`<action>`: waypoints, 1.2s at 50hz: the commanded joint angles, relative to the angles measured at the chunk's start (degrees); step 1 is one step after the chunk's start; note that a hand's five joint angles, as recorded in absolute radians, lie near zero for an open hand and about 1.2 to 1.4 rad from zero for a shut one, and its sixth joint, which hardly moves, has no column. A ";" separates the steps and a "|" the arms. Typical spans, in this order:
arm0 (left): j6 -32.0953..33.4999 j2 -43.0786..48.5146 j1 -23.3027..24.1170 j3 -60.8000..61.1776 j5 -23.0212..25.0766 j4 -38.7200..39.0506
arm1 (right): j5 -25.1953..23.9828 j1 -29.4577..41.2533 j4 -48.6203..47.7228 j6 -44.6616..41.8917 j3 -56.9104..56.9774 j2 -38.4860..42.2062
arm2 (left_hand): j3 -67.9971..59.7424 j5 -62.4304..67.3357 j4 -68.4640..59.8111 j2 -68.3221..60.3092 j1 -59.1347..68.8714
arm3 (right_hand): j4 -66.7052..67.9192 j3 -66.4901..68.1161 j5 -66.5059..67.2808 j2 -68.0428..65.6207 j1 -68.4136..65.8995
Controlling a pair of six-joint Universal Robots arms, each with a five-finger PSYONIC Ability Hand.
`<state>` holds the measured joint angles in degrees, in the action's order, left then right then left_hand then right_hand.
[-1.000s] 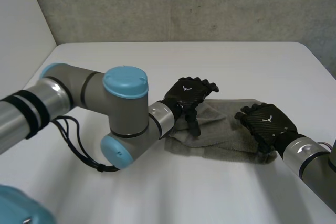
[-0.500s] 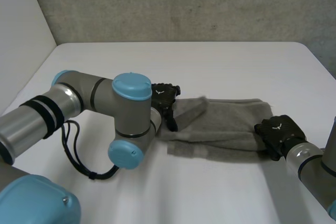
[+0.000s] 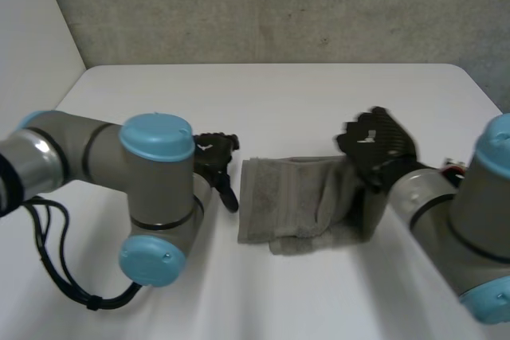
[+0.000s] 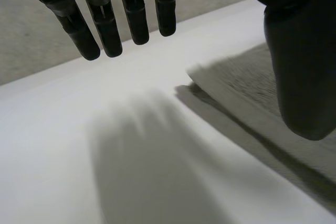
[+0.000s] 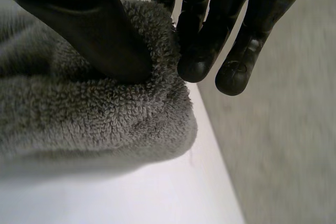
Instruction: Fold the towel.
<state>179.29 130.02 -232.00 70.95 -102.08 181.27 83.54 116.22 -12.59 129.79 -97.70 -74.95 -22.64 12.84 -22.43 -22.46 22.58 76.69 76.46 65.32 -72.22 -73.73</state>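
Observation:
A grey towel (image 3: 299,205) lies in the middle of the white table (image 3: 279,101), partly doubled over. My right hand (image 3: 374,145) is raised over the towel's right end and pinches that edge of the towel (image 5: 105,114) between thumb and fingers (image 5: 197,51), lifting it. My left hand (image 3: 217,157) hovers just off the towel's left edge with straight fingers (image 4: 105,30), apart from the cloth. Beside its thumb (image 4: 302,66) lies the towel's edge (image 4: 252,98) on the table.
The table's far edge meets a grey wall (image 3: 279,5). My left arm's elbow (image 3: 155,197) and right arm (image 3: 462,228) stand over the near part of the table.
My right hand closed on the towel's right end and carried it up, doubling the cloth. My left hand let go and drew back off the towel's left edge.

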 commanded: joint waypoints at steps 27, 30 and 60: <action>-3.93 -11.98 -5.92 0.25 6.18 1.72 | -10.78 5.36 -7.72 -0.01 -8.38 -7.03 | 1.00 -1.19 0.78 0.81 -0.94 | -66.69 -66.46 -65.32 62.22 63.73; -7.53 -10.49 -4.87 -1.33 8.99 1.63 | -8.93 0.26 -2.91 9.38 -8.21 -10.03 | 0.49 -0.68 0.28 0.30 -0.43 | -66.69 -66.46 -65.32 62.22 63.73; -9.84 2.26 4.10 -1.43 11.64 0.57 | -16.13 -11.63 12.94 51.00 8.58 13.52 | 0.32 -0.51 0.11 0.13 -0.26 | -66.69 -66.46 -65.32 62.22 63.73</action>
<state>169.17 133.45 -226.37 66.04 -90.38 181.86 70.07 102.76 0.58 177.57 -91.99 -65.89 -22.14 11.76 -22.29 -22.11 22.39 14.31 13.93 3.38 -13.83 -13.09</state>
